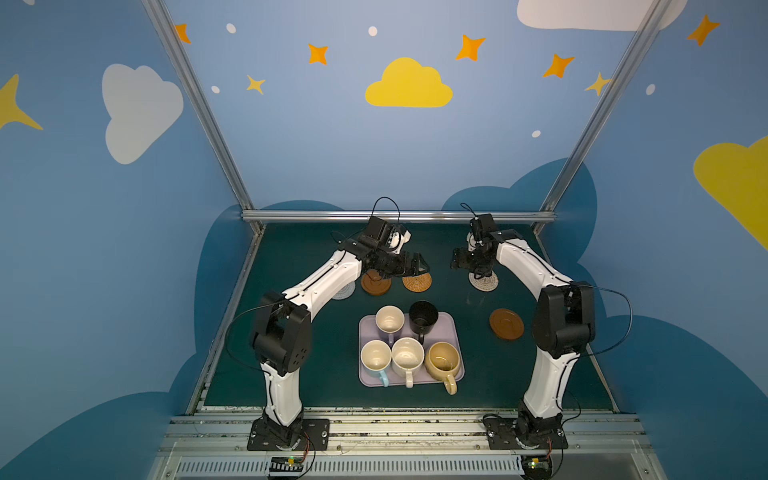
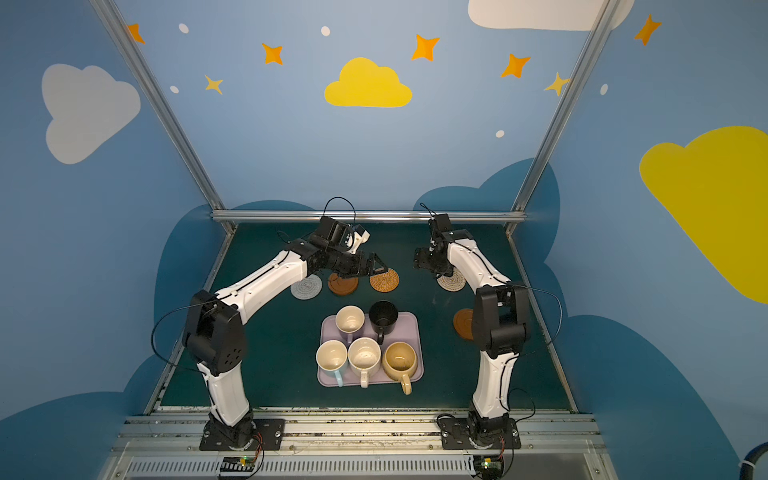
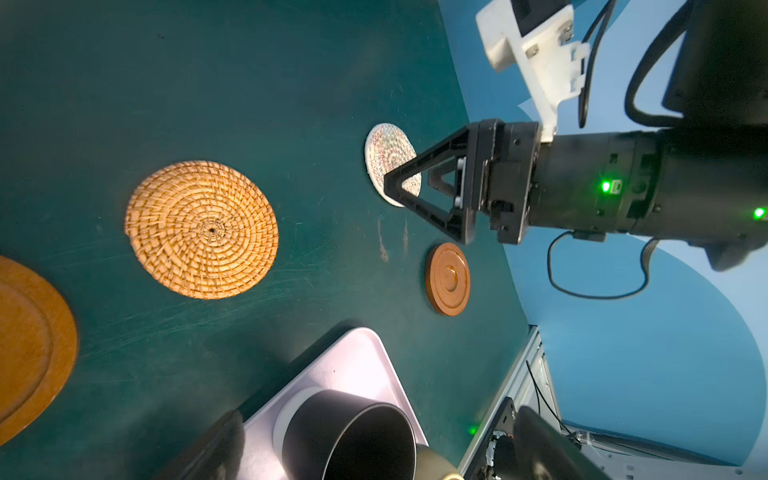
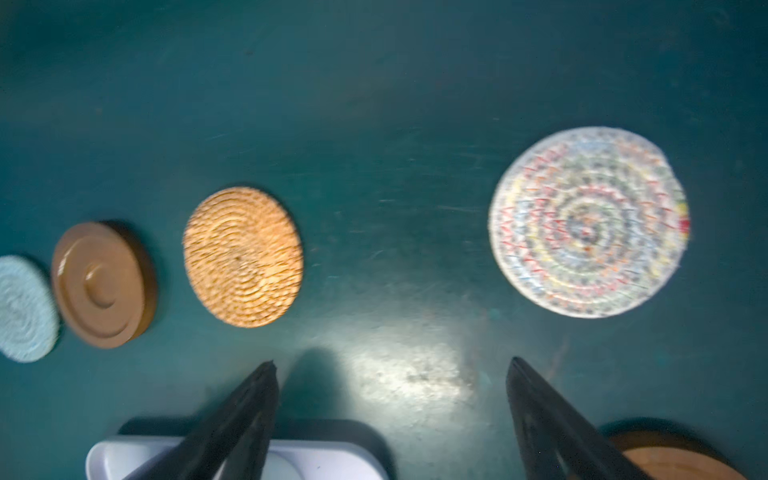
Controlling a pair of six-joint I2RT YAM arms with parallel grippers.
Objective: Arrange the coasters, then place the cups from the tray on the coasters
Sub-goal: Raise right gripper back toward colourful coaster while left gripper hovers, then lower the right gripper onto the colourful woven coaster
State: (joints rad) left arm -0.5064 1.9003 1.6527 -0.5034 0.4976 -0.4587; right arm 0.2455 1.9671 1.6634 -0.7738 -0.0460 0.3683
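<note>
left gripper (image 1: pixel 422 267) and right gripper (image 4: pixel 391 361) both wide, above the coasters (image 1: pixel 417 282) — tray (image 1: pixel 449 328) of five cups (image 1: pixel 407 357) near

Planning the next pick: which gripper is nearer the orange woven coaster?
Left. The left gripper hovers at the far edge of the orange woven coaster. The right gripper is apart across bare table, beside the cream woven coaster.

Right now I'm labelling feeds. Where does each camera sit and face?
Both top views: above the arm bases, looking down at the tray; left arm, right arm show.
Left wrist: on left arm, facing the orange woven coaster; right gripper shows.
Right wrist: on right arm, facing the cream woven coaster; right gripper shows, open.
Shared: all show the tray.
</note>
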